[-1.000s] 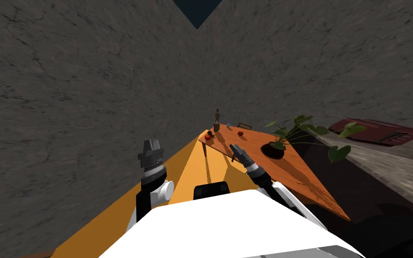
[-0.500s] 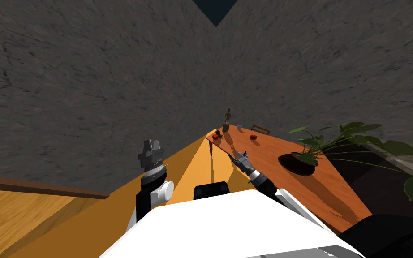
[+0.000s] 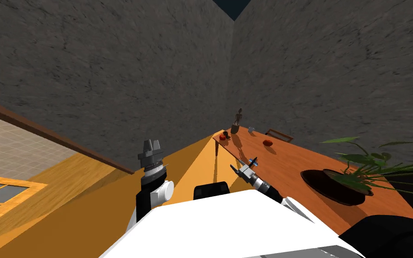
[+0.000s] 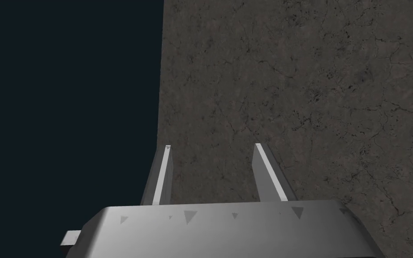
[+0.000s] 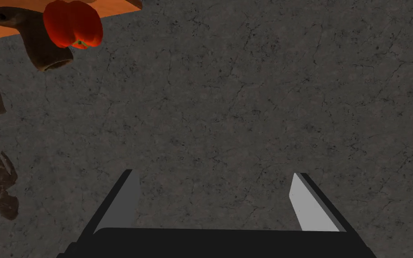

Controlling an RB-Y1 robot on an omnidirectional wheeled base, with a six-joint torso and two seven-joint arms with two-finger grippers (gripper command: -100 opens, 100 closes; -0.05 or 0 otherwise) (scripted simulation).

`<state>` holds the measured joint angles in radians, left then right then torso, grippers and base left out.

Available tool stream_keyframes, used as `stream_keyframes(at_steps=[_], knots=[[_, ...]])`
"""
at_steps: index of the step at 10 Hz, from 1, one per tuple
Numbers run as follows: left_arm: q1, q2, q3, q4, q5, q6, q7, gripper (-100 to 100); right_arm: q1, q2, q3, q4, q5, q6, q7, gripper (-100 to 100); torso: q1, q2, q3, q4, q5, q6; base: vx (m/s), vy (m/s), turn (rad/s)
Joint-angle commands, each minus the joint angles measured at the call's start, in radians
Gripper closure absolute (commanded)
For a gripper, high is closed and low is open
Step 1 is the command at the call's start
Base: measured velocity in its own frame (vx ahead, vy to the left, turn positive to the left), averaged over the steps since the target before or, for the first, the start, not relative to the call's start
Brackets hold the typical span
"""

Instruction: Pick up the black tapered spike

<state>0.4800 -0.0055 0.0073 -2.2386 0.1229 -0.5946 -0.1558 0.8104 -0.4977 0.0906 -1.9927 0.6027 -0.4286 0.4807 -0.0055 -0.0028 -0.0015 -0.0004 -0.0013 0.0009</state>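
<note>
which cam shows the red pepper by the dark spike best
Right wrist view: the red pepper is large, green stem clear, overlapping the dark spike. In the head view it is a tiny blob on the table; the left wrist view faces a wall.

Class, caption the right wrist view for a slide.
Open right claw facing grey wall; red pepper beside dark spike.
</note>
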Motion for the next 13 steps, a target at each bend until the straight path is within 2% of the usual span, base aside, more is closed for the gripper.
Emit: stream_keyframes(at_steps=[1,2,3,4,5,6,7,8,9,10,11,12,13], knots=[[0.0,0.0,0.0,0.0,0.0,0.0,0.0,0,0.027,-0.033,0.007,0.034,0.05,0.008,0.033,-100,0.0,0.0,0.0,0.0,0.0,0.0,-0.002,-0.023,0.44],[0.0,0.0,0.0,0.0,0.0,0.0,0.0,0,0.027,-0.033,0.007,0.034,0.063,0.008,0.033,-100,0.0,0.0,0.0,0.0,0.0,0.0,0.003,-0.021,0.18],[0.0,0.0,0.0,0.0,0.0,0.0,0.0,0,0.045,-0.057,0.014,0.073,0.103,0.01,0.063,-100,0.001,-0.001,0.0,0.0,0.0,0.001,0.012,-0.017,0.314],[0.0,0.0,0.0,0.0,0.0,0.0,0.0,0,0.045,-0.057,0.014,0.073,0.11,0.01,0.063,-100,0.0,-0.001,-0.001,0.0,0.0,0.0,0.01,-0.021,0.201],[0.0,0.0,0.0,0.0,0.0,0.0,0.0,0,0.063,-0.08,0.022,0.107,0.146,0.012,0.093,-100,0.001,-0.001,-0.001,0.0,0.0,0.001,0.016,-0.019,0.359],[0.0,0.0,0.0,0.0,0.0,0.0,0.0,0,0.063,-0.08,0.022,0.113,0.157,0.012,0.093,-100,0.001,-0.002,-0.001,0.0,0.0,0.0,0.016,-0.023,0.172],[0.0,0.0,0.0,0.0,0.0,0.0,0.0,0,0.08,-0.102,0.031,0.154,0.199,0.014,0.122,-100,0.001,-0.002,-0.001,0.0,0.0,0.001,0.021,-0.02,0.358],[0.0,0.0,0.0,0.0,0.0,0.0,0.0,0,0.08,-0.102,0.031,0.154,0.203,0.014,0.122,-100,0.0,-0.002,-0.001,-0.001,0.0,0.0,0.018,-0.028,0.177],[0.0,0.0,0.0,0.0,0.0,0.0,0.0,0,0.097,-0.123,0.04,0.195,0.246,0.017,0.15,-100,0.0,-0.002,-0.001,0.0,0.0,0.001,0.026,-0.023,0.304],[0.0,0.0,0.0,0.0,0.0,0.0,0.0,0,0.097,-0.123,0.04,0.197,0.249,0.017,0.15,-100,0.0,-0.003,-0.002,-0.001,0.0,0.0,0.025,-0.026,0.167],[0.0,0.0,0.0,0.0,0.0,0.0,0.0,0,0.113,-0.144,0.049,0.234,0.294,0.02,0.177,-100,0.0,-0.003,-0.002,-0.001,0.0,0.001,0.028,-0.024,0.302],[0.0,0.0,0.0,0.0,0.0,0.0,0.0,0,0.113,-0.144,0.049,0.24,0.294,0.02,0.177,-100,0.0,-0.003,-0.002,-0.001,0.0,0.0,0.028,-0.03,0.175],[0.0,0.0,0.0,0.0,0.0,0.0,0.0,0,0.128,-0.163,0.059,0.273,0.338,0.024,0.203,-100,0.0,-0.003,-0.002,-0.001,0.0,0.001,0.037,-0.03,0.271]])
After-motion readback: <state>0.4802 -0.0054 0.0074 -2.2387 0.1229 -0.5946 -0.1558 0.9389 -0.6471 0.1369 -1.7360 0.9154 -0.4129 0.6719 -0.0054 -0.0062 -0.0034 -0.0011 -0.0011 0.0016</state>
